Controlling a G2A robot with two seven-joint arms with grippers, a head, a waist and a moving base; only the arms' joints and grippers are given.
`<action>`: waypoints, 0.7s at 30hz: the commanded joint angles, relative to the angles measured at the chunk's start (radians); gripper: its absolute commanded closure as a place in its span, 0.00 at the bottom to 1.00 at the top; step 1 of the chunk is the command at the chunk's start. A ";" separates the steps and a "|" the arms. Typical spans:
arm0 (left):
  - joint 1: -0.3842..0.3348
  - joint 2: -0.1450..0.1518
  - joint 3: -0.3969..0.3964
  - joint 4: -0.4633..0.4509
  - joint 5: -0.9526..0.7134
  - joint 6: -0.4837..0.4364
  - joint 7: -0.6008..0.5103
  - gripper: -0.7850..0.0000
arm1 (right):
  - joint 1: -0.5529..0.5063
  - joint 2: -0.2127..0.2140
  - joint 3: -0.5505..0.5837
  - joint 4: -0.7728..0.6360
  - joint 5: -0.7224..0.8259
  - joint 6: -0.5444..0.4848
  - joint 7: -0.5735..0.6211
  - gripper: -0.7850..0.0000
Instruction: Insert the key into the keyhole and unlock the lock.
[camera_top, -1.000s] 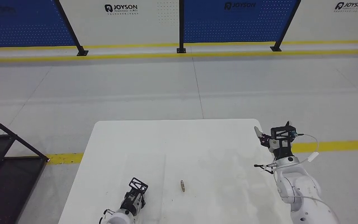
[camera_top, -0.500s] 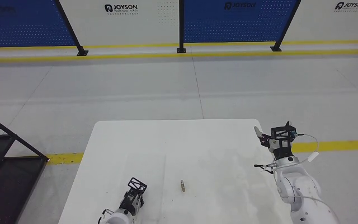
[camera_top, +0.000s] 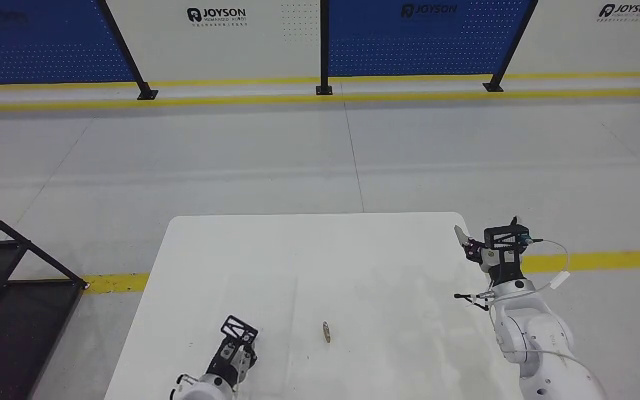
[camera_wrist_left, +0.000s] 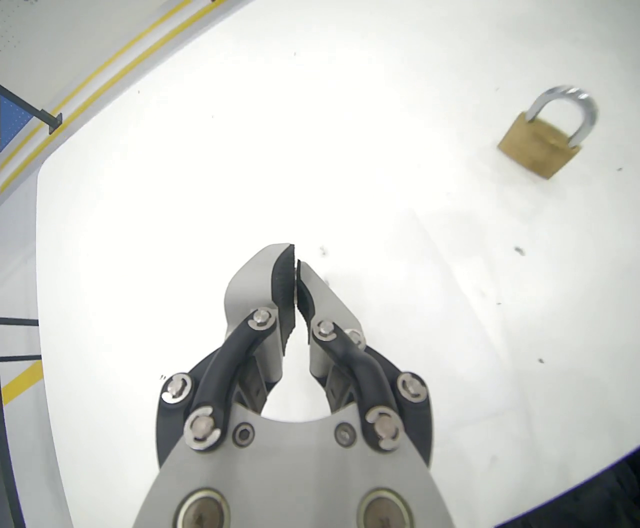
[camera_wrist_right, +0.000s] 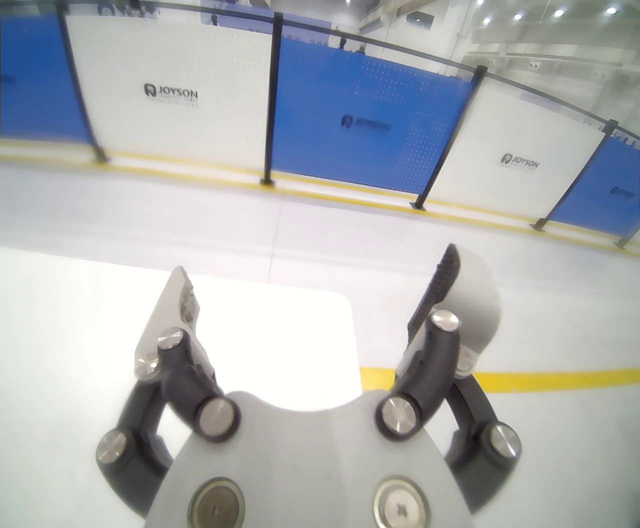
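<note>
On the white table (camera_top: 380, 260), the brass padlock w/ silver shackle (camera_wrist_left: 542, 145) sits near the front edge, to the right of the L gripper (camera_wrist_left: 295, 262). Its pads are pressed together w/ the key between, low over the table, prob. lifting it. R gripper (camera_wrist_right: 315, 270) is spread wide, empty, by the far right corner, well apart from the lock, likely ready to take sth.

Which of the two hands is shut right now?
The left hand: it is closed tip to tip and holds the key. The right hand is spread wide open.
</note>
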 joint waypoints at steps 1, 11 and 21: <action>0.029 0.006 -0.031 -0.029 -0.035 -0.055 0.104 1.00 | 0.000 0.000 0.000 0.000 0.000 0.000 0.000 0.00; 0.077 0.030 -0.193 0.029 -0.328 -0.464 0.577 1.00 | 0.000 0.000 0.000 0.000 0.000 0.000 0.000 0.00; 0.009 0.045 -0.227 0.155 -0.403 -0.745 0.742 1.00 | -0.073 -0.005 -0.171 -0.018 -0.208 -0.082 0.036 0.00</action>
